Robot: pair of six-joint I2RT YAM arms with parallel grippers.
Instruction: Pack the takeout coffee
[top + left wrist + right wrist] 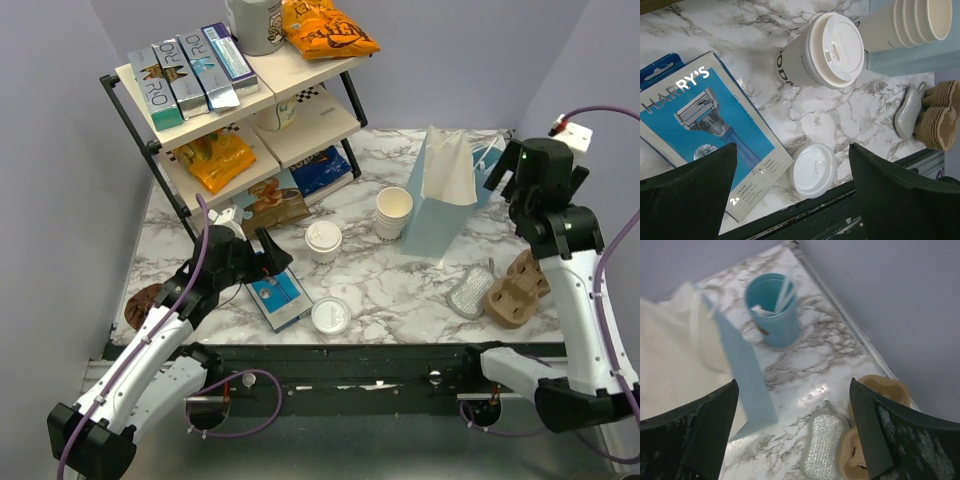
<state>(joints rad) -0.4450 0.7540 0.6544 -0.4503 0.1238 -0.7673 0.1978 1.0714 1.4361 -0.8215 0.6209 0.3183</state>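
Standing upright at the centre of the top view, the coffee point(323, 240) has its lid on and its long axis vertical. The left gripper point(275, 250) sits just to its left, jaws wide and empty. In the left wrist view the coffee lies up and right of the fingers. The right gripper point(503, 175), also wide and empty, hovers by the bag point(440, 195) at upper right, well apart. The left arm is nearer.
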